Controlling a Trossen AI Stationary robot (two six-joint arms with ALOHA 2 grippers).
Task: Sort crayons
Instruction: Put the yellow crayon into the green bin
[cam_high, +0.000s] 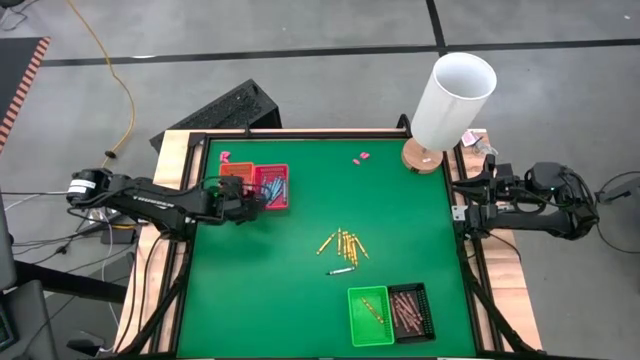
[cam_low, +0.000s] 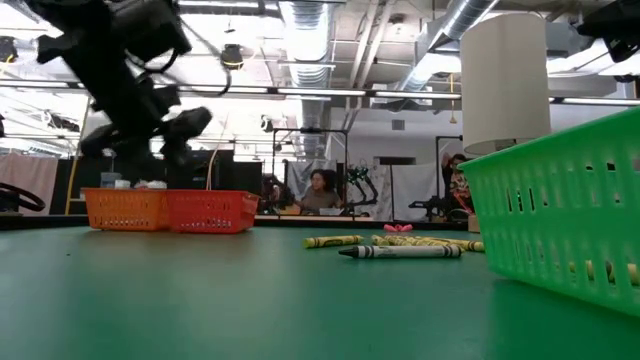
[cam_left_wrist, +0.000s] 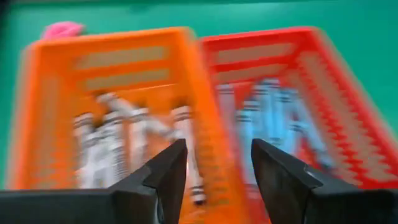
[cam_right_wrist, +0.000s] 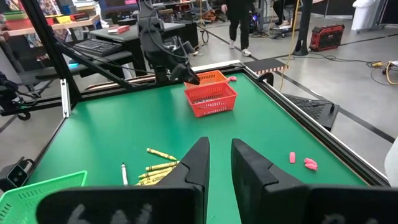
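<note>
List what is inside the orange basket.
The orange basket holds several grey crayons, seen from the left wrist. The left end effector, open above, hides its near end; an exact count cannot be made.

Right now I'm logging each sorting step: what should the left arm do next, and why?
Probably lift away toward the loose crayons mid-table. The left tool hangs open and empty above the orange tray and red tray, while yellow ones remain unsorted.

No legible text; crayon (cam_low: 400, 252) wrapper print perhaps lettering, too small.
</note>
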